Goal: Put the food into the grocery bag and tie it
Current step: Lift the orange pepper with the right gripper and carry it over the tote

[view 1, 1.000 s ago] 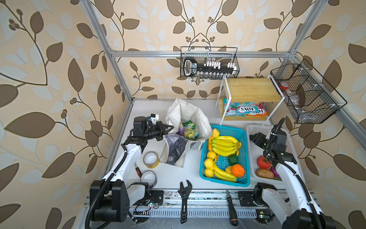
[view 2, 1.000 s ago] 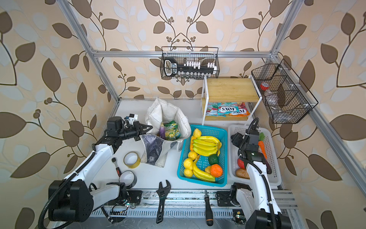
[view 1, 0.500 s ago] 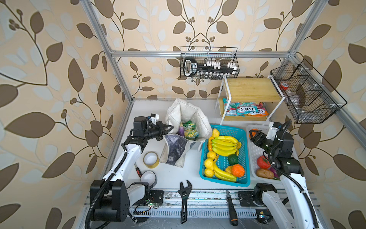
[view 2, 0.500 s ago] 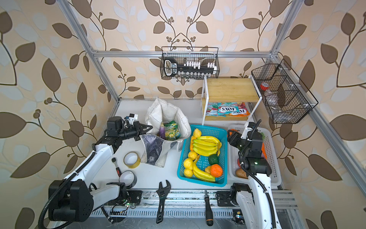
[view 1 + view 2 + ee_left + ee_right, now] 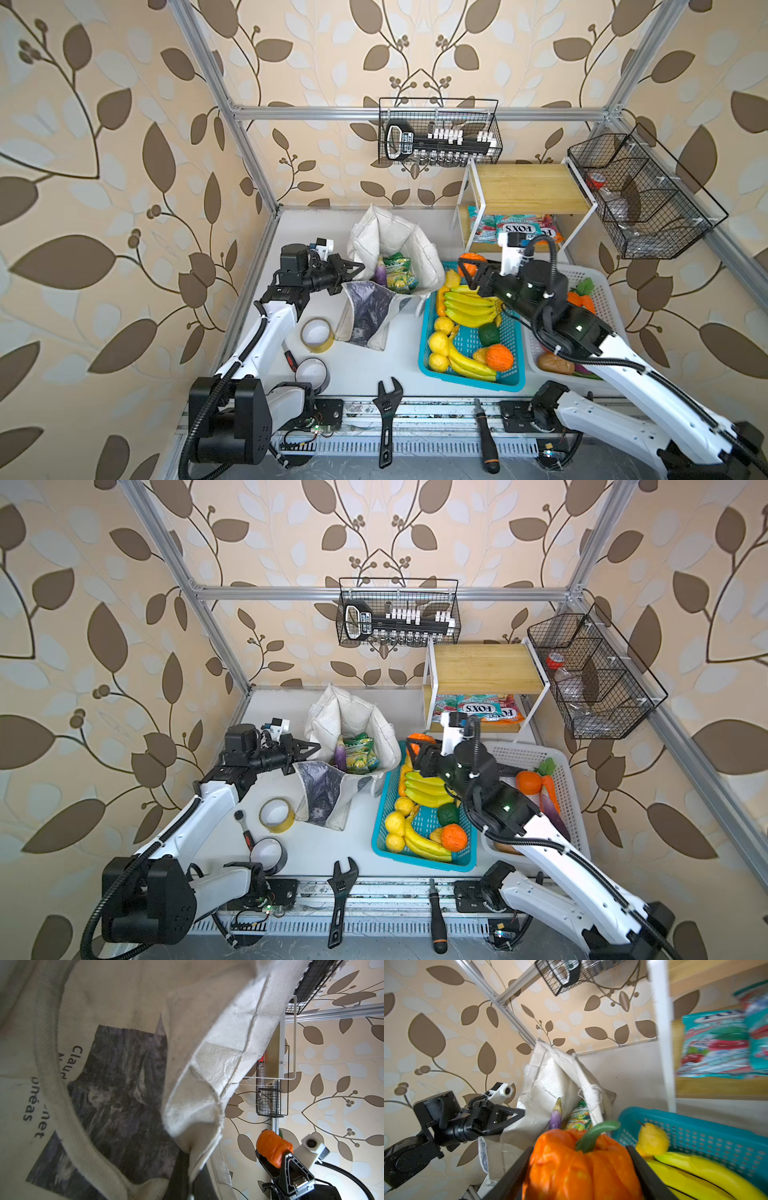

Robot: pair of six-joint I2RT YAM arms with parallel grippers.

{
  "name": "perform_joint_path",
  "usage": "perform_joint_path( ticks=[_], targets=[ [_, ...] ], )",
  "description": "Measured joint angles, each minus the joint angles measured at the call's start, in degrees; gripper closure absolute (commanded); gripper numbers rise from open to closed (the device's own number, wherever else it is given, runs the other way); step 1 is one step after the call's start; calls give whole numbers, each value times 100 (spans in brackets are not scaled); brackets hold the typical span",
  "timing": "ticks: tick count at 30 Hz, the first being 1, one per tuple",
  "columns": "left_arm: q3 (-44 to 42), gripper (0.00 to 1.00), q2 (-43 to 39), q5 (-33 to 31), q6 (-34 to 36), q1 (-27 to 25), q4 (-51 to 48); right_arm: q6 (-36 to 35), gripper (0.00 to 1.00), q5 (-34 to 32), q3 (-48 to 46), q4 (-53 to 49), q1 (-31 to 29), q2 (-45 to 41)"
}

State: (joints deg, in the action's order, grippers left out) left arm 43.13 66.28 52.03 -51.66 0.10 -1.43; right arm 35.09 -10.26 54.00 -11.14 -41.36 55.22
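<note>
The task looks partly done, with packing under way and tying not begun. The grocery bag [image 5: 390,237] stands on the tabletop [image 5: 374,374], left of the blue basket [image 5: 424,328] and towards the far wall. Its mouth is open. The left jaws are closed on the near-left part of its rim and hold that edge out. Already inside the bag are a green snack packet [image 5: 399,272] and a purple eggplant [image 5: 380,270] standing on end.

The right jaws grip an orange pepper [image 5: 473,258] with a green stem. They hold it in the air over the far end of the blue basket, just right of the bag's mouth. It probably goes into the bag next.

A lot is left outside the bag. The blue basket holds bananas [image 5: 469,309], yellow lemons [image 5: 438,343], an orange [image 5: 498,357] and a dark green fruit [image 5: 488,332]. The white basket [image 5: 594,282], on the right, holds a carrot [image 5: 550,791] and other vegetables partly hidden by the right arm. One bag handle [image 5: 52,1105] hangs loose in the left wrist view, so the knot is yet to be made.
</note>
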Motion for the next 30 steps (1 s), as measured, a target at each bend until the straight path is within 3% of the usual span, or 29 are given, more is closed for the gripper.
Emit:
perform_joint_path(
  ticks=[5, 13, 25, 30],
  targets=[
    [52, 100, 33, 2, 9, 0, -48, 0, 36, -44, 584, 540, -579, 1394],
    [295, 100, 87, 0, 72, 0, -382, -214, 35, 492, 2057, 608, -675, 3366],
    [433, 100, 151, -2, 229, 0, -551, -581, 35, 855, 3318, -267, -498, 4848],
    [448, 100, 151, -7, 289, 0, -612, -710, 35, 879, 3407, -562, -501, 5219]
  ],
)
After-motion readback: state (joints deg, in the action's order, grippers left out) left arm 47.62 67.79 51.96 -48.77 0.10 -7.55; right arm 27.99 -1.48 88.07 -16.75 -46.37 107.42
